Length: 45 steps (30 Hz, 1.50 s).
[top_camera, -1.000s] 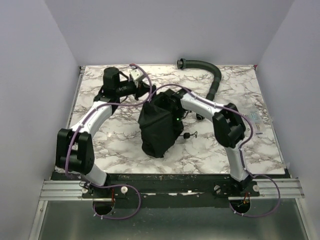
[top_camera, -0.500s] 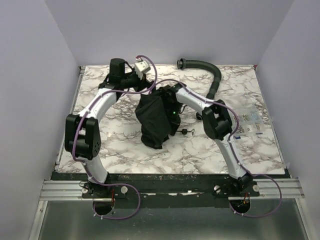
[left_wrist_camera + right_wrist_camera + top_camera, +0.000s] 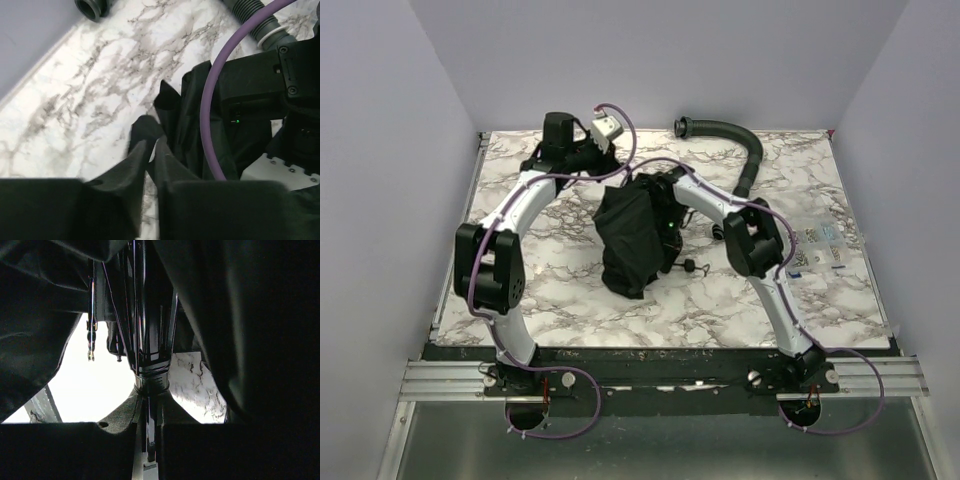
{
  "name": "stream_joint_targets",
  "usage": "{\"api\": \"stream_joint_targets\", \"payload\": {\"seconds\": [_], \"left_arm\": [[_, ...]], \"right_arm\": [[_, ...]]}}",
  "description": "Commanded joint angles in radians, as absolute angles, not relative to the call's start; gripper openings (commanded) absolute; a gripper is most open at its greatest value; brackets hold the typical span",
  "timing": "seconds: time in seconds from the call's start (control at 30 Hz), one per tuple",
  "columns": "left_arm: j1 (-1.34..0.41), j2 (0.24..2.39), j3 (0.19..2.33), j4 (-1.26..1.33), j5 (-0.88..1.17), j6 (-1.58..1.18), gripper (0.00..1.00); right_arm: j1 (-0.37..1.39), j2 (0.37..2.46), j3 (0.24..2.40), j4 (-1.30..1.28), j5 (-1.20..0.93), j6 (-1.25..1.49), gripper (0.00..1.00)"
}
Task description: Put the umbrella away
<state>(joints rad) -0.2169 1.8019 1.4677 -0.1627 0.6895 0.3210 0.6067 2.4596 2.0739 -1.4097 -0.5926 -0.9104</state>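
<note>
Umbrella (image 3: 632, 240) at centre, canopy half-collapsed; right gripper (image 3: 148, 416), fingers clamped on its shaft, evidently steadying it; left gripper (image 3: 150, 157), fingers pinched together on a far-side canopy fold, apparently to gather fabric.

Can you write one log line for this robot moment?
left gripper: pinching umbrella fabric | right gripper: shut on umbrella shaft | umbrella: loose, not bundled
</note>
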Motion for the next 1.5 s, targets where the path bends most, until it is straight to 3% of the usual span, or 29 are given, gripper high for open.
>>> {"api": "stream_joint_targets", "payload": {"seconds": [0.0, 0.1, 0.23, 0.4, 0.57, 0.83, 0.9, 0.97, 1.17, 1.37, 1.47], "left_arm": [[-0.224, 1.786, 1.538, -0.158, 0.665, 0.234, 0.40], [-0.225, 1.757, 1.573, -0.149, 0.623, 0.180, 0.54], [-0.224, 1.685, 1.588, -0.128, 0.533, 0.160, 0.62], [-0.219, 1.512, 1.497, -0.144, 0.564, 0.115, 0.66], [-0.238, 1.336, 1.225, -0.096, 0.724, 0.074, 0.67], [-0.387, 1.348, 1.006, -0.115, 0.696, 0.315, 0.66], [-0.403, 1.412, 1.028, -0.157, 0.627, 0.389, 0.56], [-0.407, 1.507, 1.100, -0.242, 0.533, 0.434, 0.35], [-0.455, 1.677, 1.218, -0.379, 0.412, 0.505, 0.00], [-0.465, 1.702, 1.237, -0.441, 0.371, 0.473, 0.00], [-0.457, 1.635, 1.218, -0.377, 0.371, 0.398, 0.19]], "right_arm": [[0.592, 2.509, 2.010, -1.332, -0.550, -0.976, 0.10], [0.592, 2.495, 1.980, -1.315, -0.562, -0.980, 0.13], [0.592, 2.469, 1.949, -1.291, -0.572, -0.983, 0.21], [0.592, 2.446, 1.936, -1.278, -0.581, -0.987, 0.29], [0.592, 2.421, 1.911, -1.257, -0.592, -0.995, 0.39], [0.592, 2.416, 1.895, -1.254, -0.607, -1.002, 0.39], [0.590, 2.415, 1.890, -1.256, -0.617, -1.010, 0.38], [0.589, 2.417, 1.890, -1.265, -0.625, -1.020, 0.36], [0.558, 2.412, 1.885, -1.293, -0.675, -1.054, 0.37], [0.550, 2.376, 1.886, -1.299, -0.701, -1.068, 0.46], [0.550, 2.379, 1.881, -1.282, -0.695, -1.059, 0.47]]}}
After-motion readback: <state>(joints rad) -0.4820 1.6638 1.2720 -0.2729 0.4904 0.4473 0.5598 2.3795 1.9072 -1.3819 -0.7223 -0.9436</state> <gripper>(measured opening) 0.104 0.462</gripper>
